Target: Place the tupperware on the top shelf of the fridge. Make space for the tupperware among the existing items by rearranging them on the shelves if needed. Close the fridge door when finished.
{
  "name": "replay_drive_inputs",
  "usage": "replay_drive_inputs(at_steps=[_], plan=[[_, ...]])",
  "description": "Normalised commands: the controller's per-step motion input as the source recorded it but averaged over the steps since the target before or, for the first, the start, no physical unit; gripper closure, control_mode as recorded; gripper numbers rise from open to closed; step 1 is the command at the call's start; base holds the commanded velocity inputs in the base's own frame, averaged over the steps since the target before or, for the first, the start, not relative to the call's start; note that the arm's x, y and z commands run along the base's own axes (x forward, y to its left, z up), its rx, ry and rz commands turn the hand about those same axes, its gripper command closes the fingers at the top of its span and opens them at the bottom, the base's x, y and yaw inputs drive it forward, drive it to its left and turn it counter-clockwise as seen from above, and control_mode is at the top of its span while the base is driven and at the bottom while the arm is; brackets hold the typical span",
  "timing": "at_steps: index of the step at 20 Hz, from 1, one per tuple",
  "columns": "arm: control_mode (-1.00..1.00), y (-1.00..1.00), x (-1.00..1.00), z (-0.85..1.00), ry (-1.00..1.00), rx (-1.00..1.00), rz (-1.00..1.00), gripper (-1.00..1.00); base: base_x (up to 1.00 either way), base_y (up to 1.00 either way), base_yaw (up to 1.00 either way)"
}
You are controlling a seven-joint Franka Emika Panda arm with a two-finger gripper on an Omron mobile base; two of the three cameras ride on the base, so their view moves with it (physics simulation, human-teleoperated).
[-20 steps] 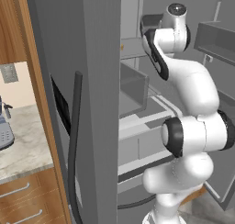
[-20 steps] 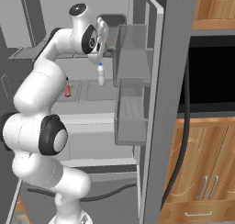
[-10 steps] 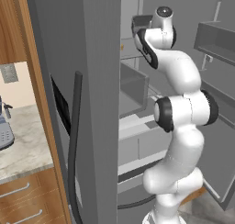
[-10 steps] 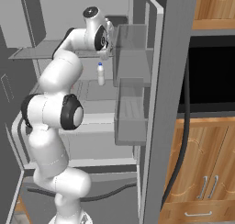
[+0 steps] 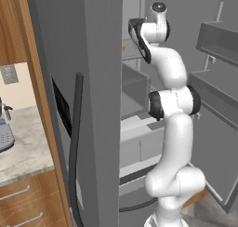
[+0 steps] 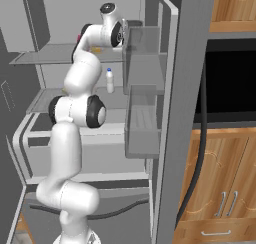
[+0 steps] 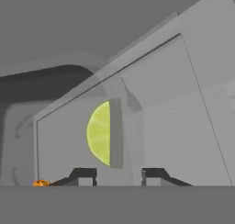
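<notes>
- Change: arm reaches higher and deeper into fridge (image 5: 93, 58) than a second ago. Tool (image 7: 119, 175), shut then, now has tips slightly parted with the grey tupperware held between them.
- Meaning: looks like carrying the tupperware. Placing, withdrawal and door closing remain.
- Hand view, left to right: orange speck at bottom left edge, likely a separate item on the shelf, just left of tool's left tip and not gripped. Yellow-green half-round piece (image 7: 98, 132) ahead of tool.
- Right base view: orange bit sits on top shelf (image 6: 45, 55) near right edge, under wrist. White bottle (image 6: 109, 80) stands one shelf below.
</notes>
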Motion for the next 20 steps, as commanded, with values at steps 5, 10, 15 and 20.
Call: replay_drive_inputs(at_steps=[5,10,15,20], plan=[[-1.0,0.15,-0.1,-0.45,-0.23,-0.13,0.0,-1.0,0.0,0.0,0.0],[-1.0,0.08,-0.38,-0.75,-0.39,-0.18,0.0,-1.0,0.0,0.0,0.0],[-1.0,0.0,-1.0,-0.86,-0.4,-0.2,0.0,-1.0,0.0,0.0,0.0],[-1.0,0.0,-1.0,-1.0,-0.59,-0.28,0.03,-1.0,0.0,0.0,0.0]])
